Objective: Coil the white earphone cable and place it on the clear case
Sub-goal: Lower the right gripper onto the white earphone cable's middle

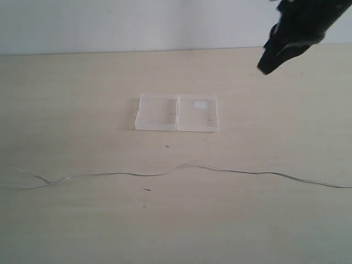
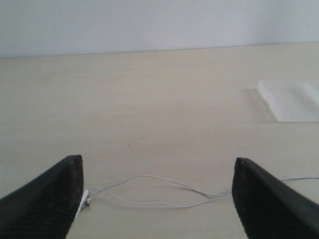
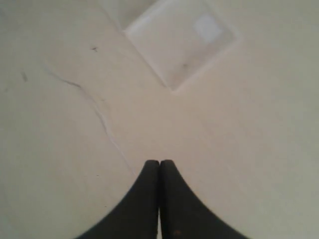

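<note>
Currently the thin white earphone cable [image 1: 165,174] lies uncoiled on the pale beige counter [image 1: 82,231], strung in one loose wavy line across almost the whole width of the exterior view and running out past its right edge. At the left end it splits into two strands. Flat clear case [image 1: 176,113] of transparent plastic, two joined square halves, sits farther back near the middle of the counter, well apart from the cable; nothing rests on it. Its right half carries a small white rectangular label [image 1: 200,104]. Two small dark marks [image 1: 147,190] show on the counter between case and cable and just in front of the cable. Left hand [image 2: 157,164]: black fingers spread wide, holding nothing. Between them, in the left wrist view, the two strands of the cable [image 2: 159,204] cross and rejoin on the counter; a small white end piece [image 2: 85,200] lies just beside one finger. The case [image 2: 291,102] shows off to one side of that view. Right hand [image 1: 267,67]: raised over the far right of the counter, beyond and to the right of the case. Its fingertips [image 3: 159,164] are pressed together with nothing between them. The right wrist view shows the cable [image 3: 99,114] as a faint line near the fingertips, not touching them, and the case [image 3: 174,45] with its label beyond.
</note>
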Tool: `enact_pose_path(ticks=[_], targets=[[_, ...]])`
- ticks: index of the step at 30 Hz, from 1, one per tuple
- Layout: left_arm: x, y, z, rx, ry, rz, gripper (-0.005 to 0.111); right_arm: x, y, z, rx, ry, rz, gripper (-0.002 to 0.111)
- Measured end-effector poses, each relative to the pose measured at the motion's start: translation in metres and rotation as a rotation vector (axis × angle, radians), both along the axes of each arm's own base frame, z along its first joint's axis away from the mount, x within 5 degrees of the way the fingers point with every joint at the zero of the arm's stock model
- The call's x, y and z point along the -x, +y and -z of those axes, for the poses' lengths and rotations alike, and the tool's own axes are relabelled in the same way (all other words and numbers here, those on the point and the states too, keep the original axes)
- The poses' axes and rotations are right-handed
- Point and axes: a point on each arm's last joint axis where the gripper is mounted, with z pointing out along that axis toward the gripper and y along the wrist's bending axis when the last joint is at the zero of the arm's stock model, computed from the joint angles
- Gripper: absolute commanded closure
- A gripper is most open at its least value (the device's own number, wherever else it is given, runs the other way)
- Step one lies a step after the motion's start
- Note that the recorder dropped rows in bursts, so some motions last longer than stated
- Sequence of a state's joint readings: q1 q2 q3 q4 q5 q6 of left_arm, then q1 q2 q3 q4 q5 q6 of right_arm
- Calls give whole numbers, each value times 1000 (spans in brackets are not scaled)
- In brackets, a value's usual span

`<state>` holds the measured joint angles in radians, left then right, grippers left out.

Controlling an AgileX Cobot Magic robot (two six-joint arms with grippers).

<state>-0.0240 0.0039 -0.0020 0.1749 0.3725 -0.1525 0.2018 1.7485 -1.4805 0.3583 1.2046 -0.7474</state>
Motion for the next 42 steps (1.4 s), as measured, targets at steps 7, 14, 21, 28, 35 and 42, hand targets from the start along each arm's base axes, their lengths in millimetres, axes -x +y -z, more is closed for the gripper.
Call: enact_pose_path(ticks=[7, 14, 21, 28, 35, 42], targets=[[0, 0, 0, 0, 0, 0, 29, 16, 77, 41, 63, 75, -321, 93], [0, 0, 0, 0, 0, 0, 29, 23, 112, 96, 203, 177, -474, 70], [0, 0, 0, 0, 0, 0, 29, 23, 127, 142, 306, 214, -549, 54], [0, 0, 0, 0, 0, 0, 29, 17, 134, 144, 292, 111, -541, 47], [0, 0, 0, 0, 0, 3, 29, 19, 132, 154, 317, 69, -532, 46], [0, -2, 0, 0, 0, 38, 29, 23, 127, 167, 340, 73, -532, 46]])
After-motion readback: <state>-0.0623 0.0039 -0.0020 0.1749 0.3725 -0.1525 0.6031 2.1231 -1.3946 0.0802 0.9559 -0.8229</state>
